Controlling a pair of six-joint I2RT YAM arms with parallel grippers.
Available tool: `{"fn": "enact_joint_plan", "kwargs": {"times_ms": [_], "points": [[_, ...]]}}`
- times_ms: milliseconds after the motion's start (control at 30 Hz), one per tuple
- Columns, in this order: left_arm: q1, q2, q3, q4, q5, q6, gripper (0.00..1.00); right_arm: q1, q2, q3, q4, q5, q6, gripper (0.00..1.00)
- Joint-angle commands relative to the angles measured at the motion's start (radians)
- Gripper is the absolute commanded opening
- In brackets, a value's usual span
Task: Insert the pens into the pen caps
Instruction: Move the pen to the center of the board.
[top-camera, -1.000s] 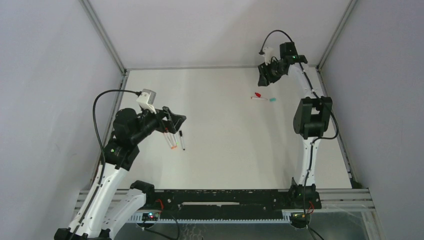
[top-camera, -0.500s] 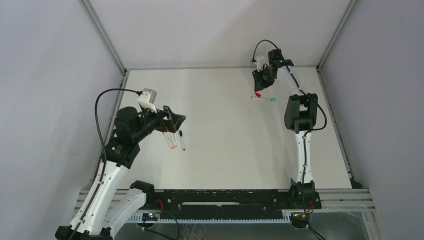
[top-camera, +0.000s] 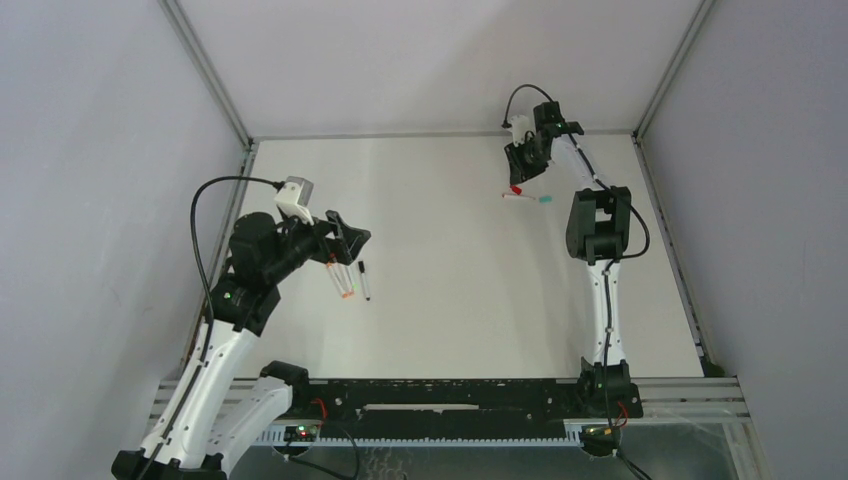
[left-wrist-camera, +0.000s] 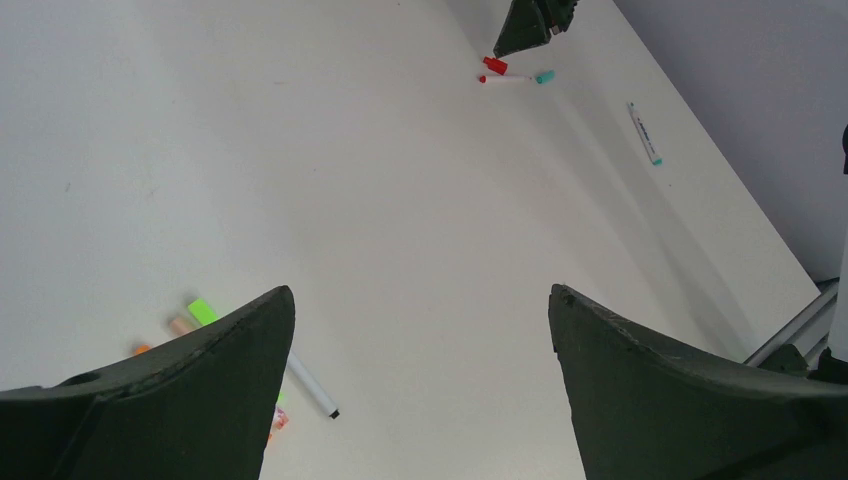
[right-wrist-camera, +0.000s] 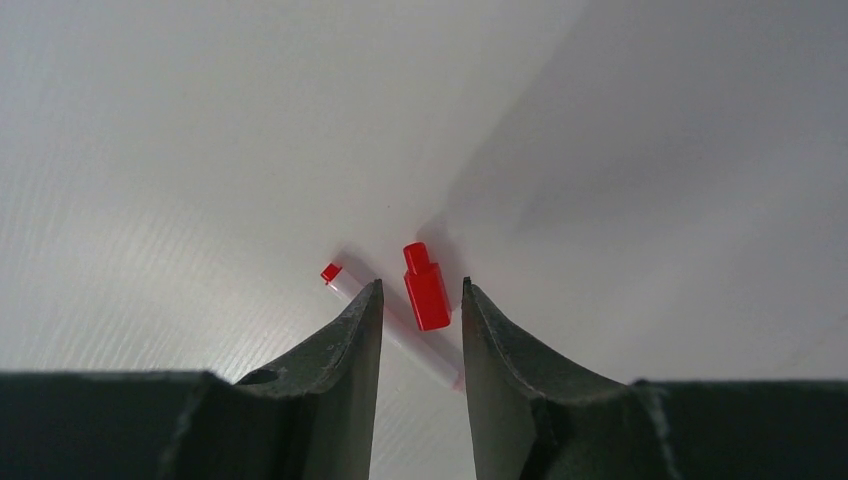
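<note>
Two narrow-set jaws of the right gripper (right-wrist-camera: 422, 285) hang above the red cap (right-wrist-camera: 427, 295), empty, seemingly lined up to pinch it. The red pen (right-wrist-camera: 341, 281) lies just beside that cap. Well apart from it, the left gripper (left-wrist-camera: 420, 292) hovers wide open, holding nothing.

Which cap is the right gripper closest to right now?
The red cap, framed between the open fingers of the right gripper, beside the red-ended pen. The teal cap lies farther off, past that pen.
</note>
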Motion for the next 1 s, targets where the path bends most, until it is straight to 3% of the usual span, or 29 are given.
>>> {"fn": "enact_joint_plan", "kwargs": {"times_ms": [0,400,733,967], "points": [[0.011,0.001,-0.005,0.01,-0.007,0.018,1.0,0.012,0.026,0.044,0.003,0.004,0.01,0.41],[0.012,0.001,-0.006,0.011,-0.004,0.016,1.0,0.015,0.047,0.045,-0.005,0.034,-0.003,0.4],[0.013,-0.005,-0.005,0.011,-0.005,0.016,1.0,0.02,0.024,0.003,-0.051,-0.011,-0.038,0.24],[0.013,-0.011,-0.006,0.011,-0.003,0.015,1.0,0.022,-0.058,-0.121,-0.038,-0.042,-0.039,0.17]]}}
